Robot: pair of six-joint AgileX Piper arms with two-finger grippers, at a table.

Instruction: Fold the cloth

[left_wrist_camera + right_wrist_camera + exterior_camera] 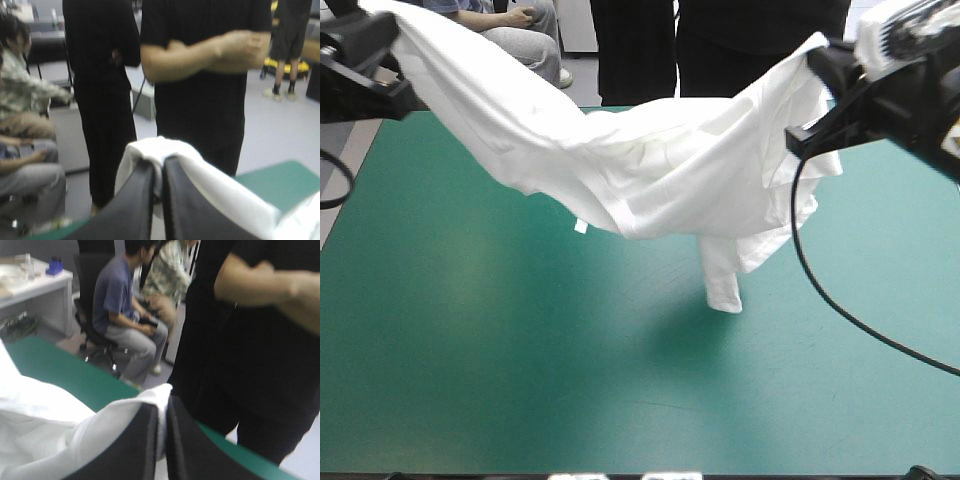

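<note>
**A:** How do the left fingers (149, 177) stand?

**B:** They are pressed almost together, pinching a fold of the white T-shirt (650, 165). The cloth humps over their black tips and falls away along one side of them.

**A:** And the right fingers (146, 420)?

**B:** Much the same. They are all but closed on the shirt, with a white edge curling over the tips. From there the fabric spreads off to one side in soft wrinkles.

**A:** Where is the shirt itself?

**B:** It is up in the air, strung between the two arms above the far half of the teal-green counter (470, 350). The left fingers hold one end high near the far left corner. The right fingers hold the other end high near the far right.

**A:** Is it pulled tight?

**B:** No. It slopes down from each grip and sags in a loose swag across the middle, creased and bunched.

**A:** Does any of it reach the counter?

**B:** One sleeve dangles lowest, a little right of centre, and its shadow lies on the cover just beside it. I cannot tell whether its end touches the cover. A small white tab hangs from the lower edge near the middle, clear of the counter.
</note>
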